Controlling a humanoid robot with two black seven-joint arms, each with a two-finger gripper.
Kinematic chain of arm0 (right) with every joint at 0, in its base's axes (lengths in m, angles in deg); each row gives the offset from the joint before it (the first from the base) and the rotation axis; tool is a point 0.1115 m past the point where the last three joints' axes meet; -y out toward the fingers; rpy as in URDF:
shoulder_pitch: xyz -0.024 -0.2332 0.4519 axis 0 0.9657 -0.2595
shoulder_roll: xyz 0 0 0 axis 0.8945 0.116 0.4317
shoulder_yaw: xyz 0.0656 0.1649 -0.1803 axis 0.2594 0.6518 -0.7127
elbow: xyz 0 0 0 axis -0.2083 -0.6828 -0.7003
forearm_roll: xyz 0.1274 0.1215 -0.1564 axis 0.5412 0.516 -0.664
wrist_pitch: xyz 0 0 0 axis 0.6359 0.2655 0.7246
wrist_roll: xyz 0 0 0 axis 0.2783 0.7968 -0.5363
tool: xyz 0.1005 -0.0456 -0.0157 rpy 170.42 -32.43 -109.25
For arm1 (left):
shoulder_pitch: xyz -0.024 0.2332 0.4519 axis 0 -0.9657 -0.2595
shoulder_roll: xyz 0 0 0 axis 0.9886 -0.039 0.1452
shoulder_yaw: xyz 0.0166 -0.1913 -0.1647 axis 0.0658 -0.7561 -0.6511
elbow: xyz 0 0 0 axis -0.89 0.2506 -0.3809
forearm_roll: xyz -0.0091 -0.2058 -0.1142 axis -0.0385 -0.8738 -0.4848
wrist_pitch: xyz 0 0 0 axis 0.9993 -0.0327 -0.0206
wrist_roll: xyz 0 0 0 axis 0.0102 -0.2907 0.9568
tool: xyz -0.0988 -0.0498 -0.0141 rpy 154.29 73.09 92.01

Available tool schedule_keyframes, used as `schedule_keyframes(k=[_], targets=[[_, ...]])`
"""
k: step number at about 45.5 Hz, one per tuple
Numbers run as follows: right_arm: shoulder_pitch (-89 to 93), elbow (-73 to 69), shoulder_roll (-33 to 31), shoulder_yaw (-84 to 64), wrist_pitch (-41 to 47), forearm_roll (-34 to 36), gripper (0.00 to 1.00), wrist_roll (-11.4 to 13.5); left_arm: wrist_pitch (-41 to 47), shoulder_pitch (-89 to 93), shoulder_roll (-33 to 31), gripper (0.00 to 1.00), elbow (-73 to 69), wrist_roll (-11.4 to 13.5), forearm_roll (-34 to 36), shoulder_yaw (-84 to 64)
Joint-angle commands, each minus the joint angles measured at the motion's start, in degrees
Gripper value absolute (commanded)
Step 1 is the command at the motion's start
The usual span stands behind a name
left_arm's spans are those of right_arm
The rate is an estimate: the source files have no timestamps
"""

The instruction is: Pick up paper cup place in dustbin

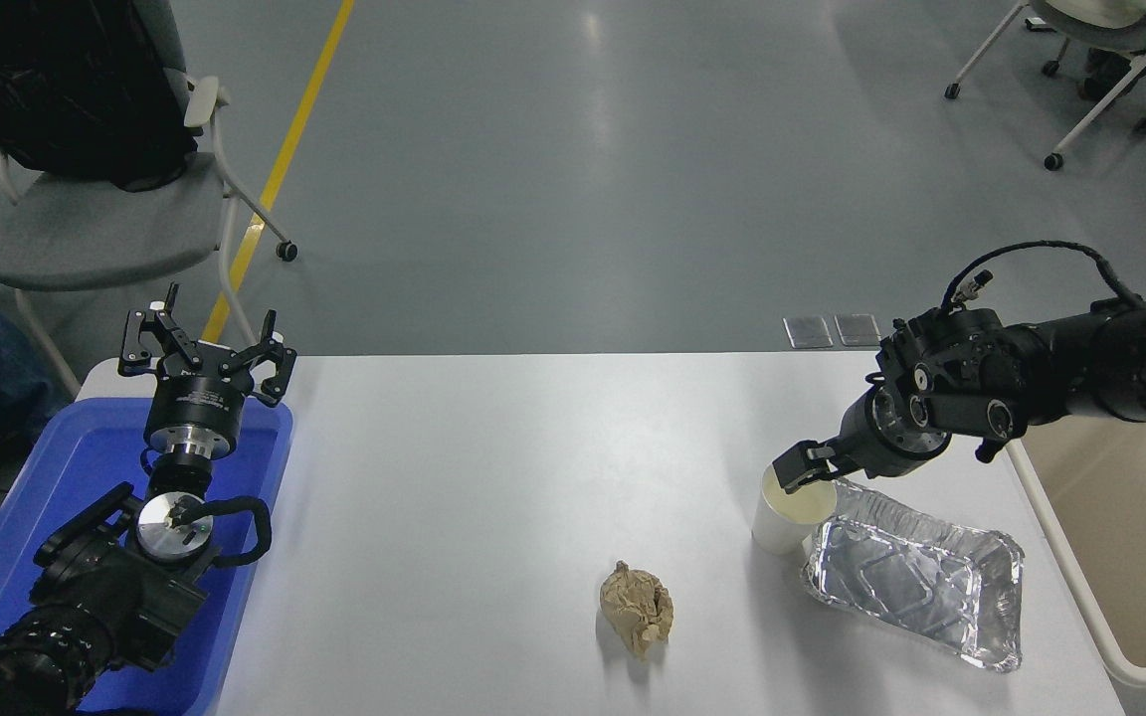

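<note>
The paper cup [790, 517] stands upright on the white table [493, 477], white with a cream inside, touching the left end of a foil tray. My right gripper [798, 469] comes in from the right and is open, its tips down at the cup's far rim. The cup looks undeformed and still rests on the table. The dustbin [1058, 552], cream-beige with a thick rim, stands off the table's right edge, partly cut off by the picture. My left gripper [205, 350] is parked open over the blue tray at the lower left.
A shiny foil tray [916, 587] lies right of the cup. A crumpled brown paper ball [638, 607] sits near the table's front middle. The blue plastic tray [56, 497] fills the left end. Chairs stand on the floor beyond the table.
</note>
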Motion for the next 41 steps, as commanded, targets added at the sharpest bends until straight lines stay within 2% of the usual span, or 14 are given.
schedule_keyframes(k=[1, 6, 10, 13, 19, 24, 27, 31, 34, 36, 41], targets=[[2.22, 1.83, 0.58, 1.0, -0.57, -0.12, 1.0, -0.08, 0.01, 0.0, -0.08, 0.99, 0.01, 0.0, 0.01, 0.0], [2.74, 2.01, 0.94, 1.09, -0.57, -0.38, 1.0, -0.08, 0.01, 0.0, 0.01, 0.99, 0.01, 0.0, 0.01, 0.0], [3.18, 2.62, 1.11, 1.09, -0.66, -0.65, 0.96, -0.08, 0.01, 0.0, 0.01, 0.99, 0.01, 0.0, 0.01, 0.0], [3.62, 3.5, 1.29, 1.0, -0.66, -0.82, 0.87, -0.17, 0.01, 0.0, 0.01, 0.99, 0.01, 0.0, 0.01, 0.0], [3.98, 3.68, 1.55, 1.0, -0.84, -0.91, 0.77, -0.34, 0.01, 0.0, 0.01, 0.99, 0.01, 0.0, 0.01, 0.0], [4.42, 3.68, 1.55, 0.83, -2.07, -1.09, 0.55, -0.52, 0.01, 0.0, 0.01, 0.99, 0.01, 0.0, 0.01, 0.0], [4.42, 3.68, 1.55, 0.65, -2.86, -1.26, 0.38, -0.52, 0.01, 0.0, 0.01, 0.99, 0.01, 0.0, 0.01, 0.0], [4.5, 3.68, 1.55, 0.57, -4.09, -2.14, 0.2, -0.52, 0.01, 0.0, 0.01, 0.99, 0.01, 0.0, 0.01, 0.0], [4.5, 3.68, 1.55, 0.57, -4.35, -3.02, 0.12, -0.43, 0.01, 0.0, 0.01, 0.99, 0.01, 0.0, 0.01, 0.0], [4.5, 3.59, 1.55, 0.57, -4.35, -3.28, 0.0, -0.52, 0.01, 0.0, 0.01, 0.99, 0.01, 0.0, 0.01, 0.0], [4.24, 3.15, 1.55, 0.57, -3.74, -3.37, 0.0, -0.6, 0.01, 0.0, 0.01, 0.99, 0.01, 0.0, 0.01, 0.0]])
